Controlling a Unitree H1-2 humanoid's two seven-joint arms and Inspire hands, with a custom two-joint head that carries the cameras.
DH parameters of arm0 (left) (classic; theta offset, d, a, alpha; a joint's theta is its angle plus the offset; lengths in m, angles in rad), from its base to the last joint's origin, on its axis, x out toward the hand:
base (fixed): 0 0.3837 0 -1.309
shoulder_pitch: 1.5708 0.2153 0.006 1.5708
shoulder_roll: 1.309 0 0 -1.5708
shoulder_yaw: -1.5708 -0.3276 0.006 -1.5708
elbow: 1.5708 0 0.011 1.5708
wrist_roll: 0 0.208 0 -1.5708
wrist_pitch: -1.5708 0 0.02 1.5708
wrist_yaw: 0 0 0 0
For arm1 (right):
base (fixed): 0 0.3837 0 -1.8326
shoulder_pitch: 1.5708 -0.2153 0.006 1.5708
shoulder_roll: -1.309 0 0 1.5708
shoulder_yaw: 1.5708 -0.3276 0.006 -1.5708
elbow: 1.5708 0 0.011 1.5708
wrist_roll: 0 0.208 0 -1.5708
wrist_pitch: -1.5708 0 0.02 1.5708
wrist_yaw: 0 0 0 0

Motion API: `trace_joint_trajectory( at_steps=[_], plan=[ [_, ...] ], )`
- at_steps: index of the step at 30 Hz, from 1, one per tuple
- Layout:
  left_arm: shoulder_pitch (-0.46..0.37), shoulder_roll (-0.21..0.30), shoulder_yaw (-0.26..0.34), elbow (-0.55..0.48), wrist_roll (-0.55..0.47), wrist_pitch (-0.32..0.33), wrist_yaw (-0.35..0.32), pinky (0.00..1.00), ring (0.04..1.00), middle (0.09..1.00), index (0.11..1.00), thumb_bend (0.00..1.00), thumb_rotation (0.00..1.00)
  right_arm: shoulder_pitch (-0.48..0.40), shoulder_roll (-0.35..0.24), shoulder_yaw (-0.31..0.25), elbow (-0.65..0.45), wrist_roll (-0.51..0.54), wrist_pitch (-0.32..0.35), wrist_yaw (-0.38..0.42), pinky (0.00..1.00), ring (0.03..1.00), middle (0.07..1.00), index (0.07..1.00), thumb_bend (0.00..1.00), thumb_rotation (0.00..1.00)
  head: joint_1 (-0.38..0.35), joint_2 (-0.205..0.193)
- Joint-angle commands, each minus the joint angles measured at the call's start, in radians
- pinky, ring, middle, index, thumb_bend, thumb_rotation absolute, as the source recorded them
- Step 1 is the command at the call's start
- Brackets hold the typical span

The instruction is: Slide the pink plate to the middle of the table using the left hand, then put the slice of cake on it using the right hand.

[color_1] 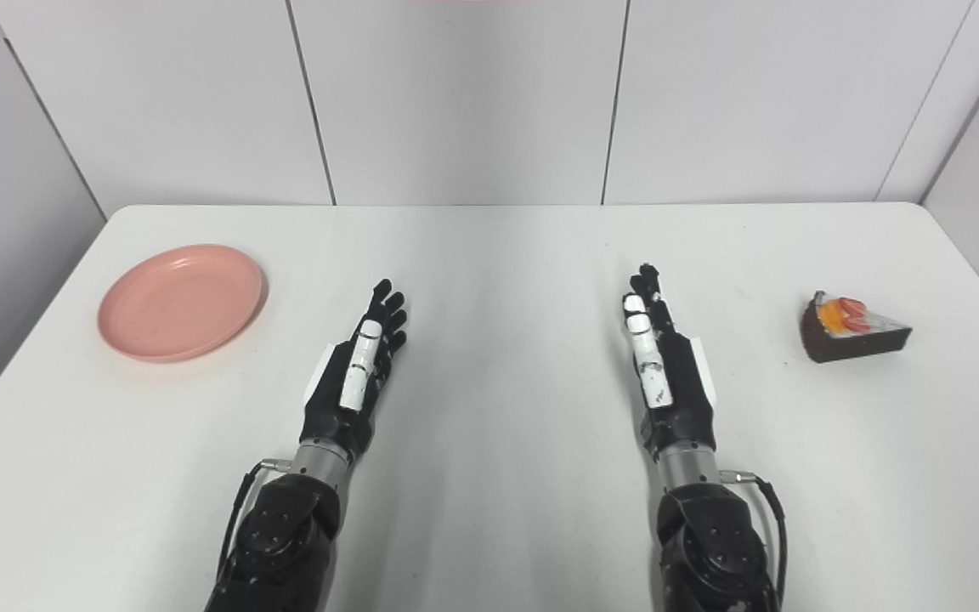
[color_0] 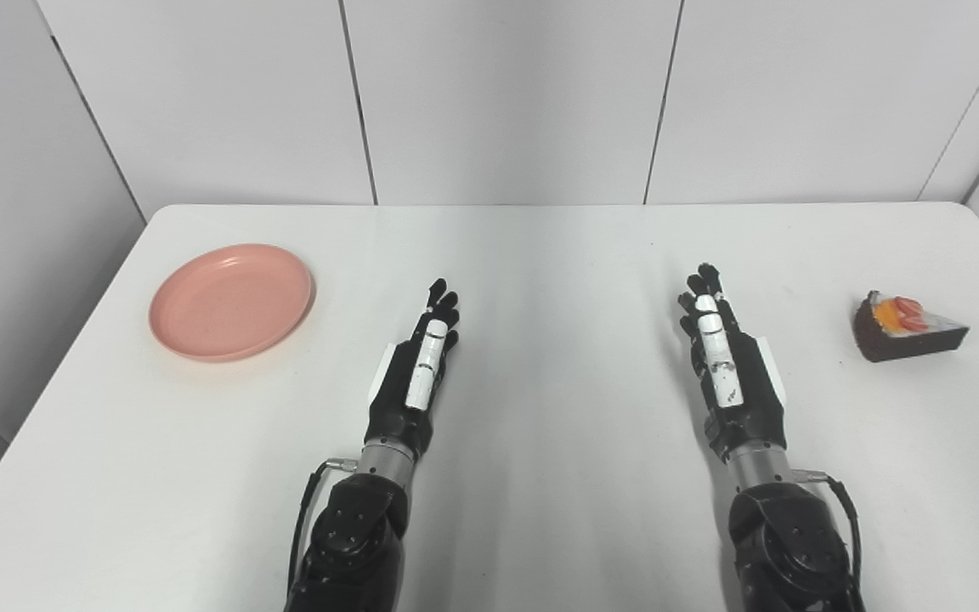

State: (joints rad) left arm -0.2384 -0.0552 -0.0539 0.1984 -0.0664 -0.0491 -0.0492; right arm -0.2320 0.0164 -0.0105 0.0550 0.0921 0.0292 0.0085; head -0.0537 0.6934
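White bench (color_0: 540, 510) with plain white wall panels behind it, so nothing's really cluttering the shot. Nearest the camera, both arms are coming in from the bottom edge. The left hand (color_0: 421, 365) is lying edge-up with its fingers stretched out straight and close together, holding nothing. The right hand (color_0: 723, 357) is doing the same on its side, also holding nothing. I'm guessing both are hovering just over the surface rather than resting on it, but the angle's not great for that.

A bit farther out, the pink plate (color_0: 232, 302) is sitting flat near the left edge, well apart from the left hand. It's looking like light, stiff plastic with a shallow raised rim, so it should be sliding easily on this smooth top. I'd be hooking fingertips over the far rim or pressing down on the inside and dragging, going gently so it isn't skating off.

Over on the right, the slice of cake (color_0: 906, 327) is sitting well apart from the right hand, a dark wedge with fruit on top. It's probably soft or at least squashable, so I'd be pinching the flat sides and leaving the topping alone.

Nothing's standing between either hand and its target, and the middle's open.
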Motion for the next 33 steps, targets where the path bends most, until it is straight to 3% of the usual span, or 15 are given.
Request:
trace_joint_trajectory(
  at_steps=[1, 5, 12, 22, 30, 33],
  plan=[
    [-0.032, 0.002, 0.006, -0.01, -0.01, -0.02, -0.011, 1.0, 1.0, 1.0, 1.0, 0.61, 1.0, -0.034, 0.002, -0.001, -0.012, -0.001, -0.024, 0.004, 1.0, 0.972, 0.976, 0.985, 0.64, 0.9, 0.004, 0.001],
    [-0.042, 0.002, 0.009, -0.009, 0.013, -0.023, 0.008, 1.0, 1.0, 1.0, 1.0, 0.6, 1.0, -0.038, -0.002, 0.002, -0.011, 0.012, -0.001, 0.019, 1.0, 0.989, 0.995, 0.999, 0.67, 0.92, 0.006, -0.009],
    [-0.05, -0.013, 0.024, -0.008, 0.035, -0.061, 0.049, 1.0, 1.0, 1.0, 1.0, 0.59, 1.0, -0.031, -0.006, 0.024, -0.009, 0.033, 0.004, 0.065, 1.0, 1.0, 1.0, 1.0, 0.62, 0.94, 0.021, -0.035],
    [-0.056, -0.017, 0.024, -0.053, 0.034, -0.005, 0.052, 1.0, 1.0, 1.0, 1.0, 0.57, 1.0, -0.049, -0.012, 0.009, -0.007, 0.031, 0.017, 0.063, 1.0, 1.0, 1.0, 1.0, 0.61, 0.94, 0.048, -0.045],
    [-0.073, 0.001, 0.021, -0.046, 0.035, 0.013, 0.039, 1.0, 1.0, 1.0, 1.0, 0.6, 1.0, -0.081, -0.02, -0.008, 0.019, 0.021, 0.029, 0.05, 1.0, 1.0, 1.0, 1.0, 0.61, 0.95, 0.062, -0.079],
    [-0.082, 0.001, 0.024, -0.043, 0.027, 0.008, 0.038, 1.0, 1.0, 1.0, 1.0, 0.61, 1.0, -0.083, -0.023, -0.01, 0.024, 0.026, 0.021, 0.055, 1.0, 1.0, 1.0, 1.0, 0.6, 0.95, 0.119, -0.108]
  ],
)
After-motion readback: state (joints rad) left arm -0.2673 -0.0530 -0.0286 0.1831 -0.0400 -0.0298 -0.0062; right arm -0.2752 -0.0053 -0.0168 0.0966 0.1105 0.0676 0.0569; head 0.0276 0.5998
